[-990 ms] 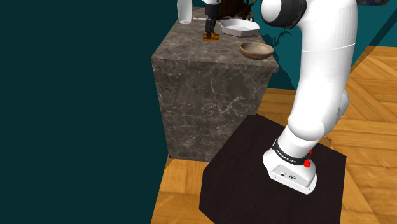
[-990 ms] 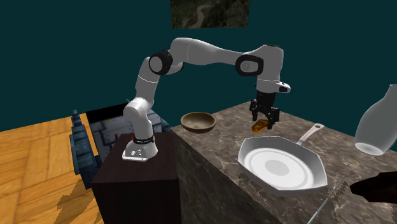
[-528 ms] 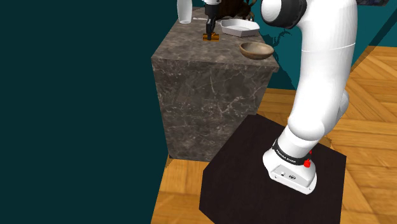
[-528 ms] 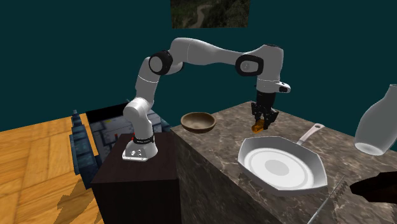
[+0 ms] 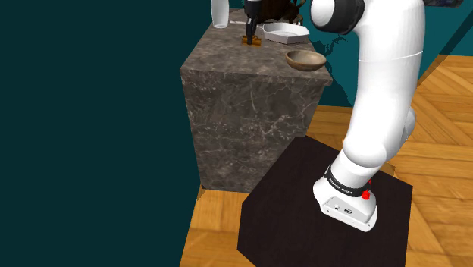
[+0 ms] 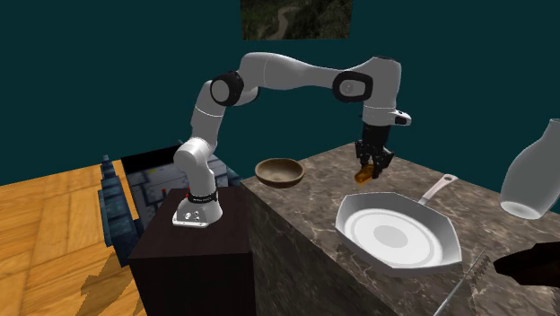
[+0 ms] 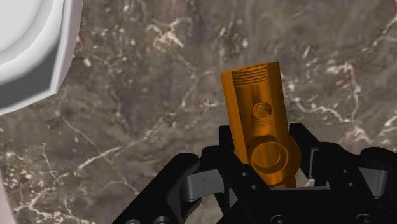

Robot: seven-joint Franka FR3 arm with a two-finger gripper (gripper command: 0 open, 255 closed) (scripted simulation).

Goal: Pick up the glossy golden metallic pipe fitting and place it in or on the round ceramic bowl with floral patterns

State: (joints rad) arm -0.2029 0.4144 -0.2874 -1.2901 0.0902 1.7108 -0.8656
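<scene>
A dark marble counter (image 5: 250,106) stands on a wood floor (image 5: 424,144) by teal walls. Near its wall-side edge, beside a white pan (image 6: 395,235), the gripper (image 7: 264,149) pinches the fitting (image 7: 257,114): glossy orange-gold tube, threaded end, round side ports.

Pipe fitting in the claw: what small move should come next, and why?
Probably raise the claw straight up first. It is shut on the orange-gold pipe fitting, which is at or barely above the marble counter. The brown bowl sits nearer the arm's stand, and its rim would need clearing before a sideways carry.
</scene>
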